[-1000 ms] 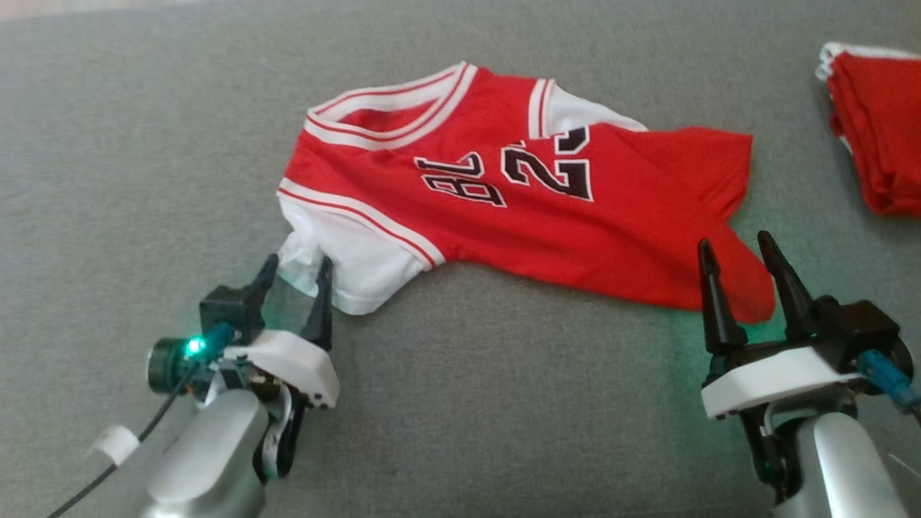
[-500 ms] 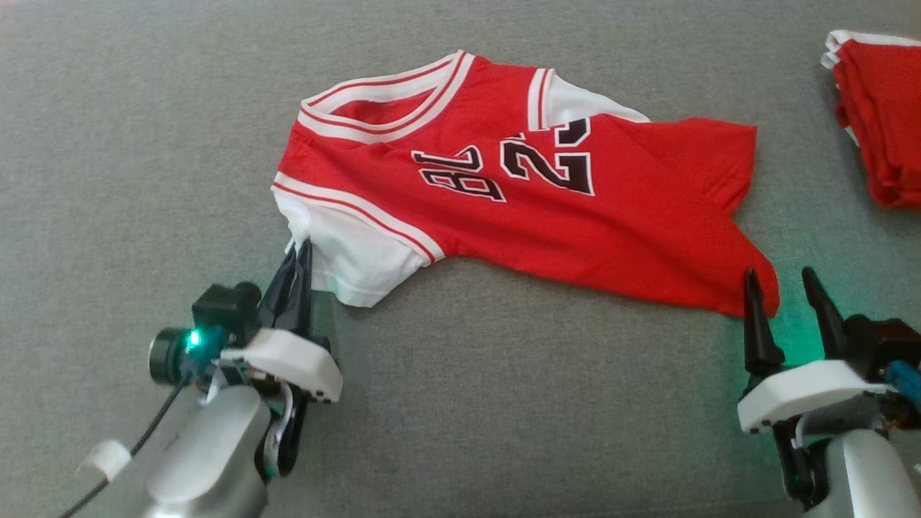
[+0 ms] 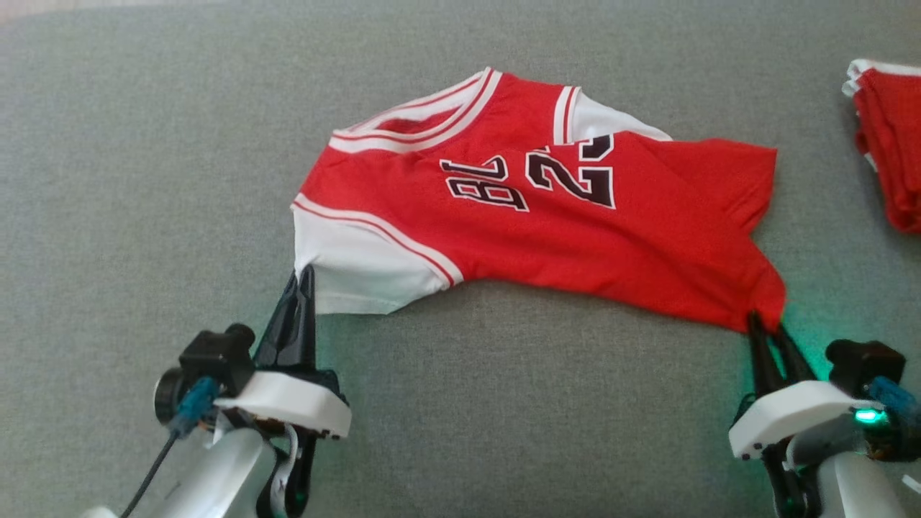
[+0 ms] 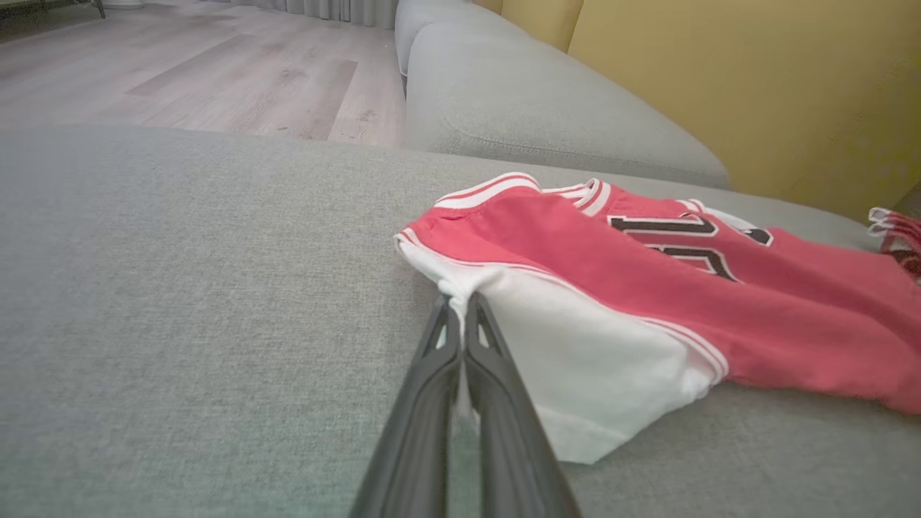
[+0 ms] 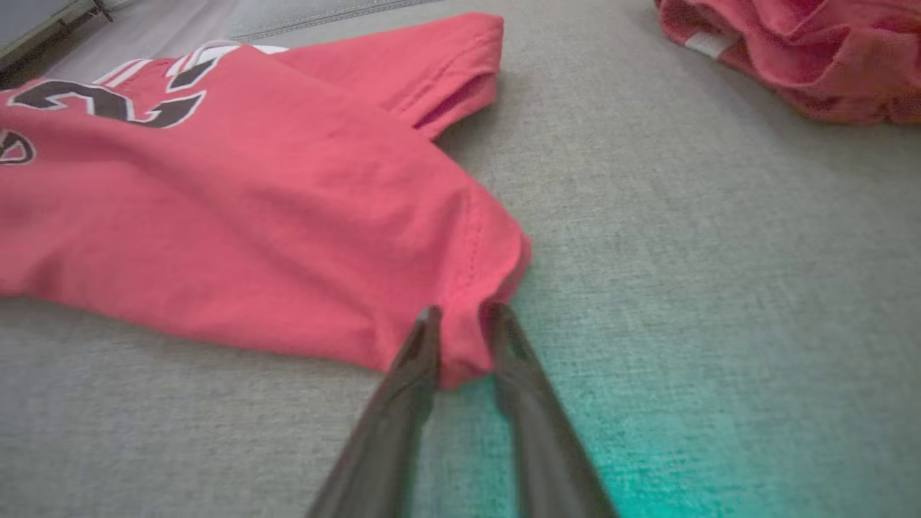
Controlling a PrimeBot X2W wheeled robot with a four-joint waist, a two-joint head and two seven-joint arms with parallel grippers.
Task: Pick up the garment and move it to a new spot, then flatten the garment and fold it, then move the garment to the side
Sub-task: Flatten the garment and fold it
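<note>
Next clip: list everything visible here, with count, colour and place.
basketball jersey: one, red with white sleeves, mid-sofa
stacked garments: one pile, red with white trim, far right
sofa: one, grey, under everything
floor: pale wood, beyond the sofa
yellow surface: one, behind the sofa
left jaws: one pair, dark, shut on the jersey's white sleeve
right jaws: one pair, dark, either side of the jersey's red hem corner, grip unclear

Two long, dark fingers are carried by both the left gripper and the right gripper, each set in a white housing on a silvery forearm. A black camera with a blue plug and a black cable is mounted at the left housing's nine o'clock. A green light is lit at the right one's three o'clock.
</note>
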